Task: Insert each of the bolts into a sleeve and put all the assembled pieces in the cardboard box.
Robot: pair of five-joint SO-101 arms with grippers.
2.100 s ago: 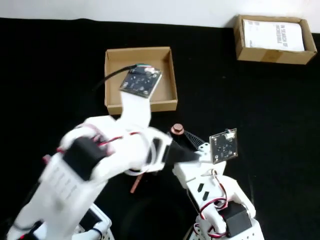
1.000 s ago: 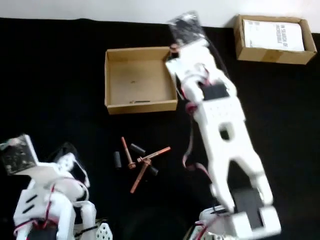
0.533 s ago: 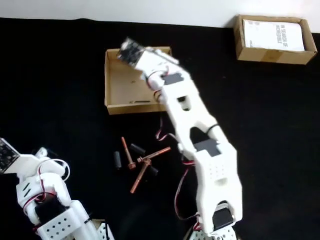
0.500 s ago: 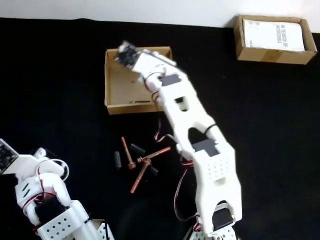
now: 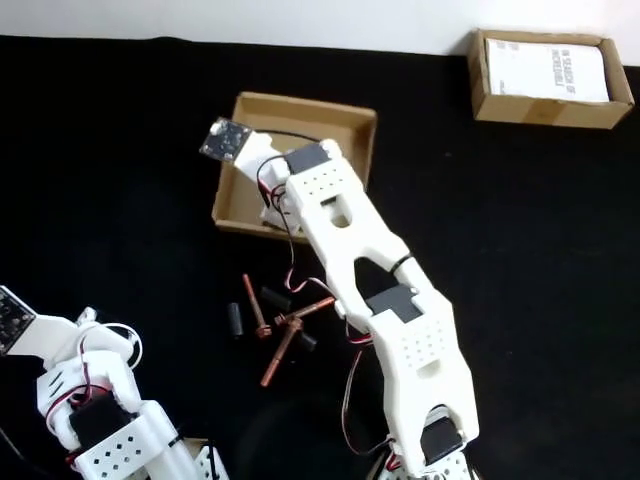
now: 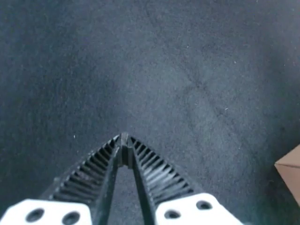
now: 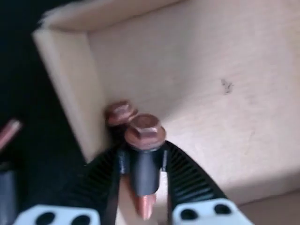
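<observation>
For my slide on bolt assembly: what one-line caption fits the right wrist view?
Right gripper holds a sleeved bolt over the cardboard box, close beside another bolt head.

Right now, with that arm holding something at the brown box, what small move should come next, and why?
Probably open the right gripper and let go: it holds a sleeved bolt over the cardboard box floor, beside another bolt by the wall, so releasing should finish this piece.
</observation>
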